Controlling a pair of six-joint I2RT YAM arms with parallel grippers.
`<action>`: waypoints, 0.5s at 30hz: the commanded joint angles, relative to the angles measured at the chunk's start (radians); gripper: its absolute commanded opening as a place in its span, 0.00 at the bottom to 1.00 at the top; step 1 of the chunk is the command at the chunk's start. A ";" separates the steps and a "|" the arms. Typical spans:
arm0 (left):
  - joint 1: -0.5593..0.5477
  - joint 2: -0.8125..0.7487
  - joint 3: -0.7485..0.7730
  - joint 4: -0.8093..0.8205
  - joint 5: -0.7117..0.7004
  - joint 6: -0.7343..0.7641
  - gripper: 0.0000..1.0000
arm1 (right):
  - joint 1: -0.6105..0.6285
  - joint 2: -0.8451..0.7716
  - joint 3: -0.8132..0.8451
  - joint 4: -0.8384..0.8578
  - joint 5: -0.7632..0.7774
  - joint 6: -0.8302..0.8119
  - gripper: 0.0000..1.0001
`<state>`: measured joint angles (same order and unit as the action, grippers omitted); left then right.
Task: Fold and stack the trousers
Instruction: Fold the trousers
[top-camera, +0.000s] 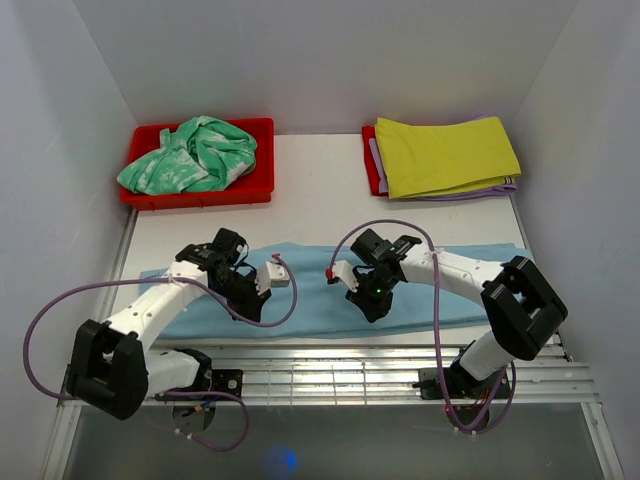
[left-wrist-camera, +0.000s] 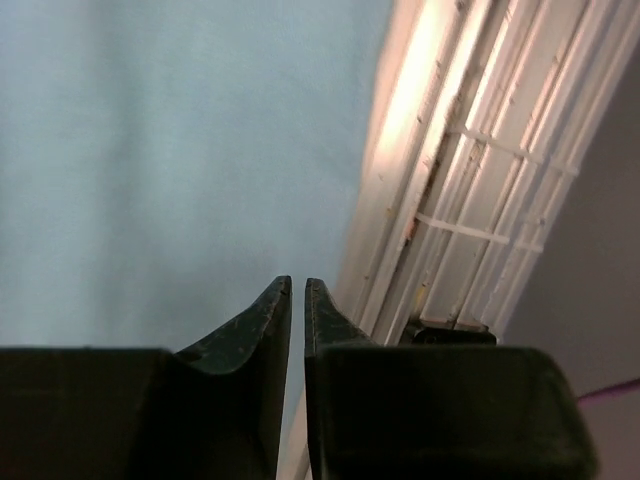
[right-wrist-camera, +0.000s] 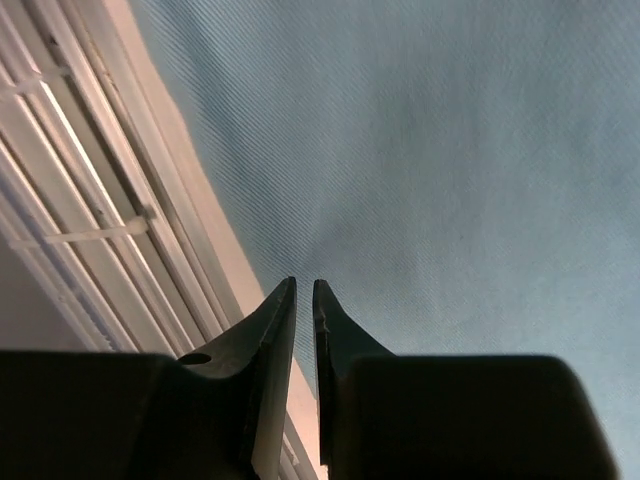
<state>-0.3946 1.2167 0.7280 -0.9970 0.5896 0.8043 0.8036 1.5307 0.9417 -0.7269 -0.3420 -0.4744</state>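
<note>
Top view: the trousers (top-camera: 315, 310) lie flat across the front of the bench (top-camera: 320, 190), long axis running left-right, waist and cuffs toward the two side walls. Both arms reach down toward the near long edge. The left hand (top-camera: 257, 313) sits at the left-of-centre part, and the right hand (top-camera: 375, 310) at the right-of-centre part, w/ a bare stretch of cloth between them. Neither arm is nearer than the other; each has the cloth under its tips. The rest of the cloth lies away from the arm bases, toward the back wall, so a fold would prob. carry the near edge over to the far edge.

Left wrist view: the left hand (left-wrist-camera: 297, 290) is narrow, its fingers almost together w/ only a thin slit. Blue trousers (left-wrist-camera: 150, 150) fill the left of the picture, and the slatted rail (left-wrist-camera: 480, 200) of the bench front runs along the right. The tips hover over the cloth near its edge. Whether cloth is actually caught between them can't be told.

Right wrist view: it mirrors the left. The right hand (right-wrist-camera: 304, 290) is also narrow, w/ a pale sliver showing in the slit – it looks like the bench edge beyond the fingers. Trousers (right-wrist-camera: 450, 150) spread to the right, and the slatted rail (right-wrist-camera: 80, 200) is on the left.

Judgement: the left hand is opening above the cloth, and folded cloths are already stacked at the back right. The lift needs both hands rising together, or the long edge will sag at the middle.
</note>
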 joint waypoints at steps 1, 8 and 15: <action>0.052 -0.081 0.096 0.021 -0.069 -0.149 0.24 | 0.006 0.026 -0.044 0.000 0.075 -0.012 0.18; 0.474 -0.039 0.198 -0.005 -0.137 -0.200 0.43 | 0.008 0.003 -0.081 0.007 0.184 -0.026 0.18; 0.951 0.114 0.379 -0.144 -0.030 -0.203 0.53 | 0.006 -0.047 0.032 -0.020 0.190 -0.013 0.27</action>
<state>0.4122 1.3106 1.0317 -1.0409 0.4892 0.6106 0.8066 1.5394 0.8871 -0.7387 -0.1776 -0.4808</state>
